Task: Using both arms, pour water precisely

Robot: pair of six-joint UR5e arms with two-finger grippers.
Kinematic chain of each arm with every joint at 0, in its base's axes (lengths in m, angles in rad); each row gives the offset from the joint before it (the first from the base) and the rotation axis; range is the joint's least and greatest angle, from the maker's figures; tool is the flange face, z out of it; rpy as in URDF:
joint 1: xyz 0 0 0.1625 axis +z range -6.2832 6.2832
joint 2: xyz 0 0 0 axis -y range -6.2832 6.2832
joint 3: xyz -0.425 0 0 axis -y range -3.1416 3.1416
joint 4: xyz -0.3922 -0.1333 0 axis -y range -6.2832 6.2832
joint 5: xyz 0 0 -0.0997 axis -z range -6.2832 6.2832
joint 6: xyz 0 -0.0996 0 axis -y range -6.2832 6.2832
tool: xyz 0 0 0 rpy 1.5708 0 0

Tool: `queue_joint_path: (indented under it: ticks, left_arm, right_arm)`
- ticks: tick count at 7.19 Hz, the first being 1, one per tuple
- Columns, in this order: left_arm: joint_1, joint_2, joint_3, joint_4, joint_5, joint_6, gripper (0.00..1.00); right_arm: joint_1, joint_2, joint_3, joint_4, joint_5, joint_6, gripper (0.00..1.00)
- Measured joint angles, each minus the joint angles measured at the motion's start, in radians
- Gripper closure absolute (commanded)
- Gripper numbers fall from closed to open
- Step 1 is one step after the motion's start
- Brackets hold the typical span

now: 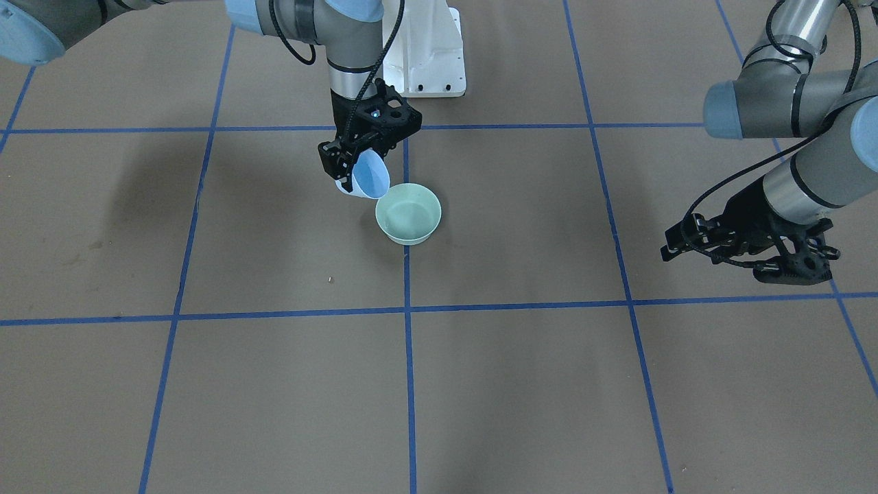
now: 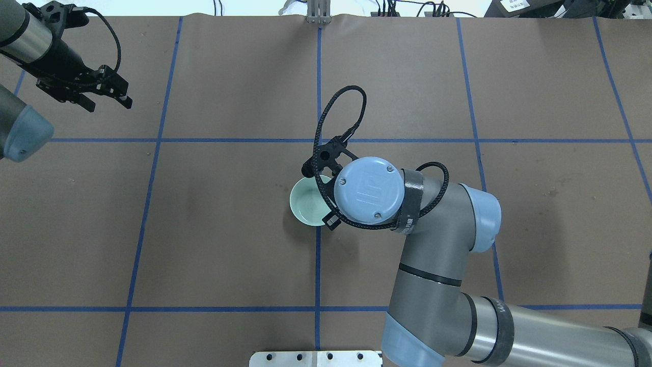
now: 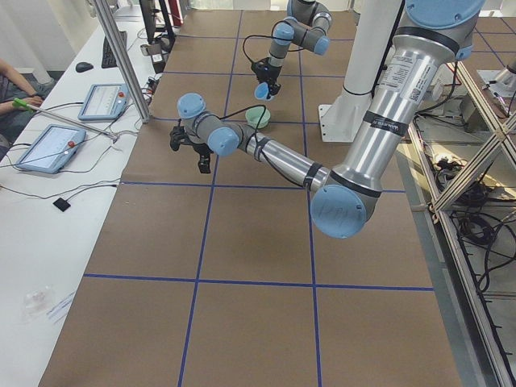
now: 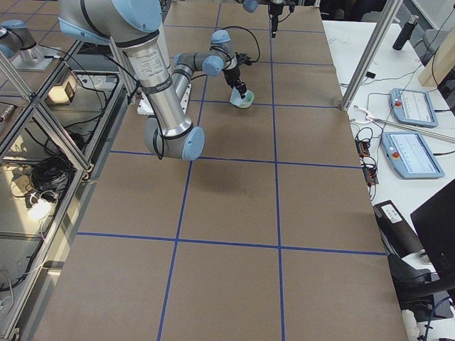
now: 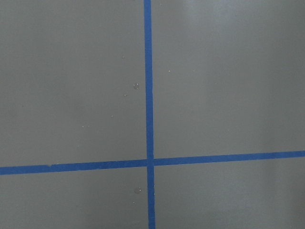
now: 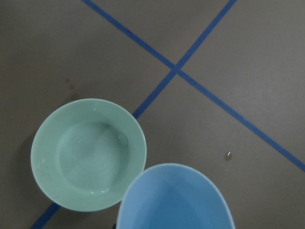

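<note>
Where two blue tape lines (image 1: 408, 357) meet near the middle of the brown bench (image 1: 535, 398), the green bowl (image 1: 409, 214) sits upright on one of them, just short of the crossing. The right claw (image 1: 345, 167) hangs just beside it, on the robot's right. That claw is clamped on the blue cup (image 1: 371, 175), gripping its wall near the base. The cup is tipped steeply, with its mouth turned toward the bowl. The cup's lower lip sits at or just over the bowl's rim, and I cannot tell whether they touch. From the right wrist camera the cup's lip overlaps the bowl's rim, and the bowl's inside shows faint rings and a small bubble. One droplet (image 6: 229, 155) lies on the bench just beside the cup. The right arm (image 2: 443, 244) reaches in from the robot's side, and its wrist covers part of the bowl from overhead. The left claw (image 2: 107, 101) hovers well apart, on the robot's left, with its fingers spread and empty. Its wrist camera sees only bench surface and a tape crossing. Open brown surface lies on every side of the bowl, and all the bench's edges are well apart from it.
</note>
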Motion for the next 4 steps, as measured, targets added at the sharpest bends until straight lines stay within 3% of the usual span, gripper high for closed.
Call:
queue_joint_path:
  ticks: [4]
  left_arm:
    - [-0.007, 0.002, 0.003, 0.001, -0.009, 0.001, 0.09]
  right_arm:
    - [-0.004, 0.153, -0.123, -0.19, 0.019, -0.127, 1.0]
